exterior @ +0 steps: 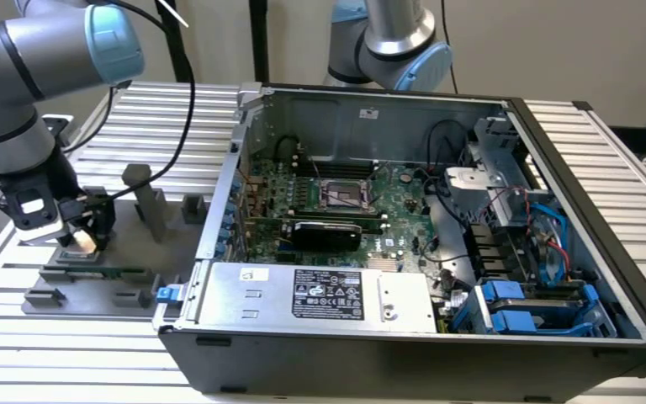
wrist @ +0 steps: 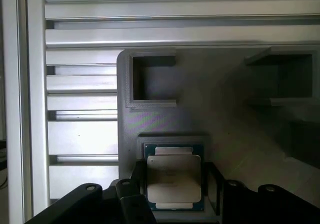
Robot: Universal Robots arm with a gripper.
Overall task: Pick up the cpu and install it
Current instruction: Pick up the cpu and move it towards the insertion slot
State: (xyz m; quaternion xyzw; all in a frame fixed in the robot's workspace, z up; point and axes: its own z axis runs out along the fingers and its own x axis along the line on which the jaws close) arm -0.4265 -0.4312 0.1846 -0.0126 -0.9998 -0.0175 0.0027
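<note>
Your end effector (wrist: 175,186) has closed, its two fingers (wrist: 214,186) clamping the one cpu (wrist: 174,176) by its sides. The cpu lies flat, metal top up, in its recess on the grey fixture tray (wrist: 225,124), which also has two square pockets. The tray rests on the slatted surface (exterior: 592,151), to the exterior view's left of one open computer case (exterior: 413,362). One green memory stick (exterior: 98,272) lies near the end effector.

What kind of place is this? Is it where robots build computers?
Probably a robotics lab or test bench for computer assembly. A robot arm reaches over a slatted aluminium table, an open desktop computer case shows its motherboard, and a CPU rests in a grey holder.
</note>
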